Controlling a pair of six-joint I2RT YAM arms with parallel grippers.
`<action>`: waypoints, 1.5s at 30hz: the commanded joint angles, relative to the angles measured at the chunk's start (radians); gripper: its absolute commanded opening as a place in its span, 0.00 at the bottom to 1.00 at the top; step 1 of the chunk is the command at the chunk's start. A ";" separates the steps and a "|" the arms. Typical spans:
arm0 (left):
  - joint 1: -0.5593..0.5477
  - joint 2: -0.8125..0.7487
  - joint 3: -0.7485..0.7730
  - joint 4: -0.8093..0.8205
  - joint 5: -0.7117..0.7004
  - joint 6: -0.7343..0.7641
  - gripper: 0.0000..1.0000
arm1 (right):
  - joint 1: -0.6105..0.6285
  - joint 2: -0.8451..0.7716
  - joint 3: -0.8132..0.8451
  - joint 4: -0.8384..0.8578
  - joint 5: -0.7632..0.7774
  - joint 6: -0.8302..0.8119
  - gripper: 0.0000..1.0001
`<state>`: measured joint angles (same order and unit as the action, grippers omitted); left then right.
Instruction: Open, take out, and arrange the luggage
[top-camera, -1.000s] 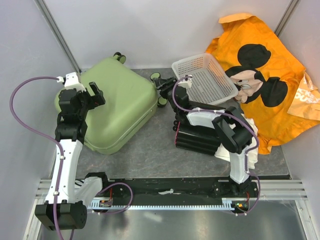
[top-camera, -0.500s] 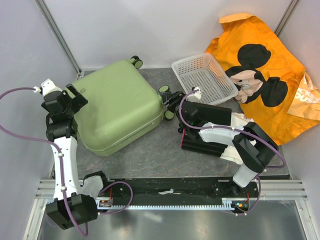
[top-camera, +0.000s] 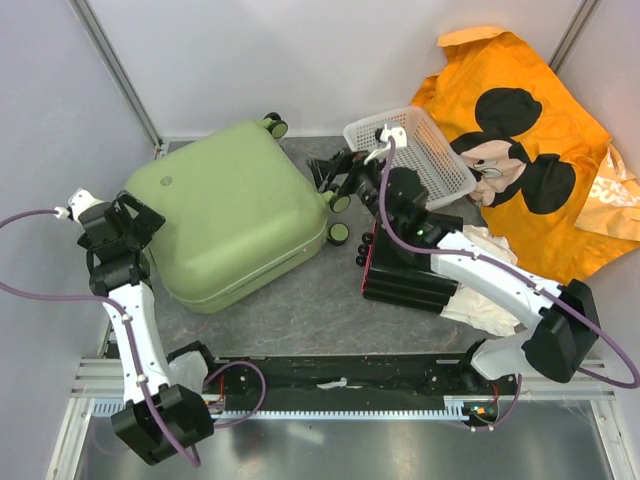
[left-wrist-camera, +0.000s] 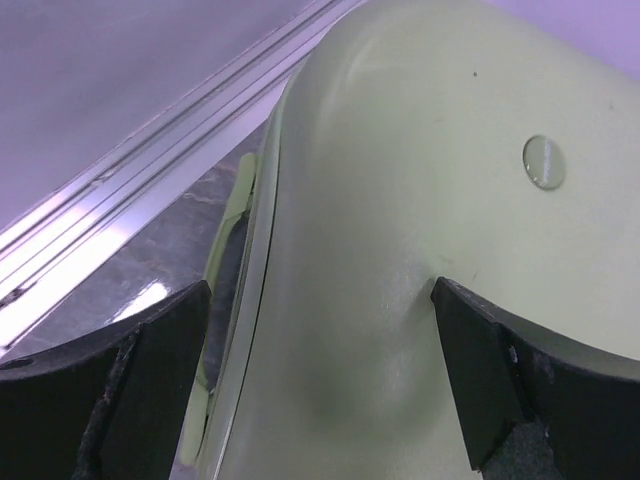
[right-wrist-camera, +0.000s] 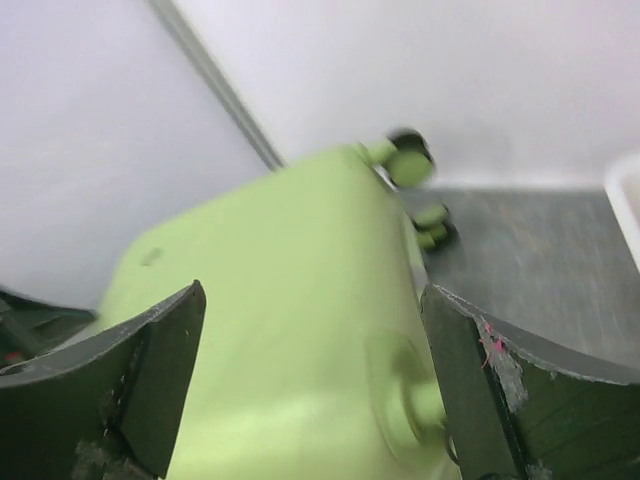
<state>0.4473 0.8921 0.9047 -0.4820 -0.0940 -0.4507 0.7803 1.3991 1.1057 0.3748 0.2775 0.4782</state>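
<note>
By the left wrist we see the handle (left-wrist-camera: 225, 250) of the suitcase (left-wrist-camera: 400, 200) — hidden from above; left end effector (left-wrist-camera: 320, 330) and right end effector (right-wrist-camera: 315, 380) gape, released.

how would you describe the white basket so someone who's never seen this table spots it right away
Start at the orange Mickey Mouse cloth heaped at the far right. At its left edge, farther back than the black box, sits the white basket. It is the only white, open-topped thing with mesh walls; its neighbours are solid black, soft orange or smooth green.
</note>
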 joint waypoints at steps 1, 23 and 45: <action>0.065 0.028 -0.058 0.081 0.247 -0.028 0.99 | -0.051 0.070 0.204 -0.138 -0.257 -0.182 0.97; 0.059 0.415 0.062 0.476 0.654 -0.096 0.88 | -0.130 0.400 0.312 -0.179 -0.923 -0.073 0.96; -0.292 0.840 0.709 0.294 0.507 0.199 0.87 | 0.244 0.239 0.072 -0.070 -0.788 0.068 0.93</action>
<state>0.2920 1.7355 1.4887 -0.1104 0.3073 -0.3214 1.0393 1.6508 1.1595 0.2653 -0.5049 0.5083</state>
